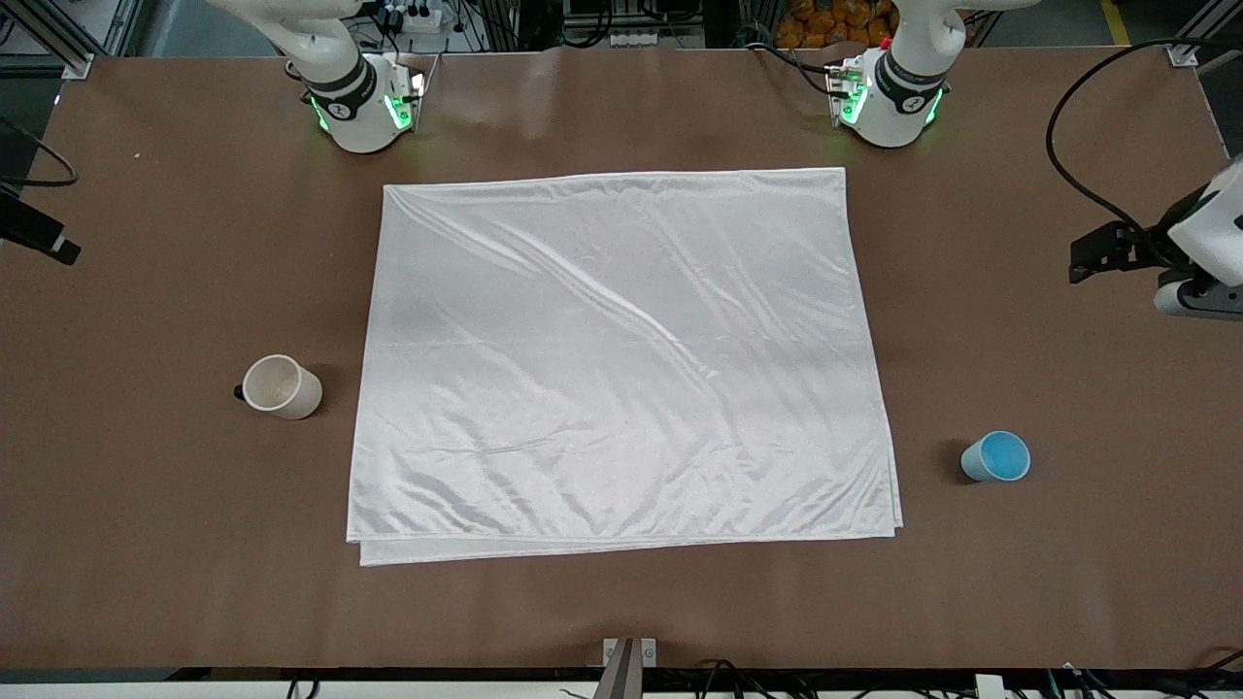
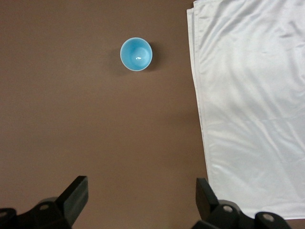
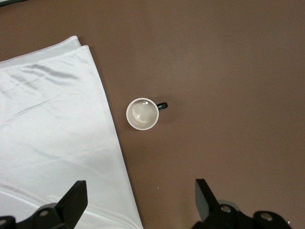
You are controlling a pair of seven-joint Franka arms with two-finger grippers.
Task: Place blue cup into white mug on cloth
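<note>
Jaws wide on both sides, nothing between them: the left gripper (image 2: 142, 200) shows its 2 black fingers (image 2: 76, 193) spread apart in the left wrist view, and the right gripper (image 3: 141, 202) does the same in the right wrist view. Each wrist camera looks straight down, so both hands hang high with fingers pointing at the table (image 1: 621, 602). In the front view the left gripper (image 1: 1102, 257) sits at the 3 o'clock edge, up in the air over bare table at the left arm's end; the right gripper's black tip shows at the left edge of that view.

The blue cup (image 1: 996, 456) stands upright on bare table, mouth up, long axis vertical, at about 4 o'clock from the cloth (image 1: 621, 359) and apart from its edge. The left wrist view catches the blue cup (image 2: 136, 54) from above, off the cloth (image 2: 252, 105).

The white mug (image 1: 281, 386) stands upright too, mouth up, at about 8 o'clock from the cloth, just beside its edge but not touching. Its black handle (image 1: 239, 392) points away from the cloth, toward the right arm's end. The cloth lies flat, wrinkled, layers showing along its nearer edge.
</note>
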